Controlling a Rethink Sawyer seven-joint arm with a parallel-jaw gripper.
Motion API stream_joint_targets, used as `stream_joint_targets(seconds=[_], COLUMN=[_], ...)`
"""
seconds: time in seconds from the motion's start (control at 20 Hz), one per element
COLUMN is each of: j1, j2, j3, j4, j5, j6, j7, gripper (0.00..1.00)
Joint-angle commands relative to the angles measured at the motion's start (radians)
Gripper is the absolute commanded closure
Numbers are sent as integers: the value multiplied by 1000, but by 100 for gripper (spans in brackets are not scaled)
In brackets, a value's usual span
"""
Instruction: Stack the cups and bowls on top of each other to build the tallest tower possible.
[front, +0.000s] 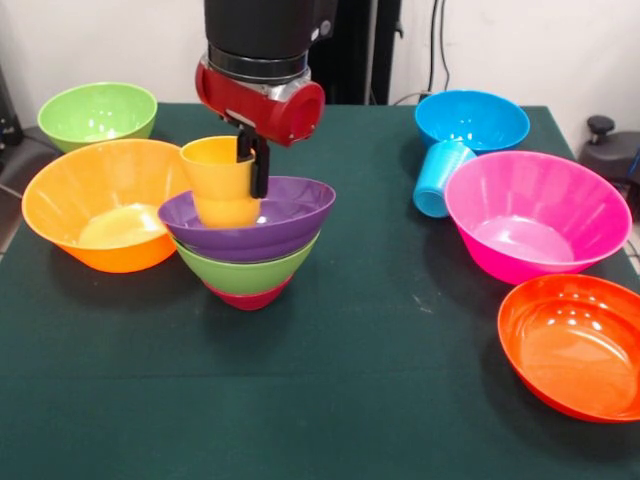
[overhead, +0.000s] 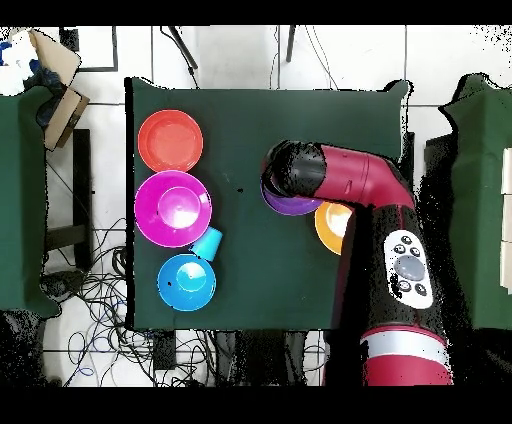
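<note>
Yellow-orange cup (front: 222, 180): light, stiff, glossy, likely slippery; take by the rim wall. Seated in purple bowl (front: 285, 215) atop green (front: 250, 272) and crimson (front: 248, 297) bowls, directly below tool (front: 252, 160), which pinches its rim. Counted: two cups, eight bowls on tabletop (front: 350, 380).

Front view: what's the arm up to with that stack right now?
The arm's hand is at the yellow-orange cup, one finger down its rim; whether it grips is unclear. The cup stands upright in the purple bowl, which nests in a green bowl over a small crimson bowl. The light blue cup lies on its side between the blue bowl and the pink bowl, not yet stacked.
</note>
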Motion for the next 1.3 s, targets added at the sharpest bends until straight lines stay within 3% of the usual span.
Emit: stream_joint_targets(seconds=[0.05, 0.95, 1.3], j1=[48, 107, 156], j2=[60, 142, 156], j3=[69, 9, -61], j4=[11, -25, -68], j5=[19, 0, -23], j6=[39, -21, 20], j7=[36, 66, 86], gripper=[100, 100, 100])
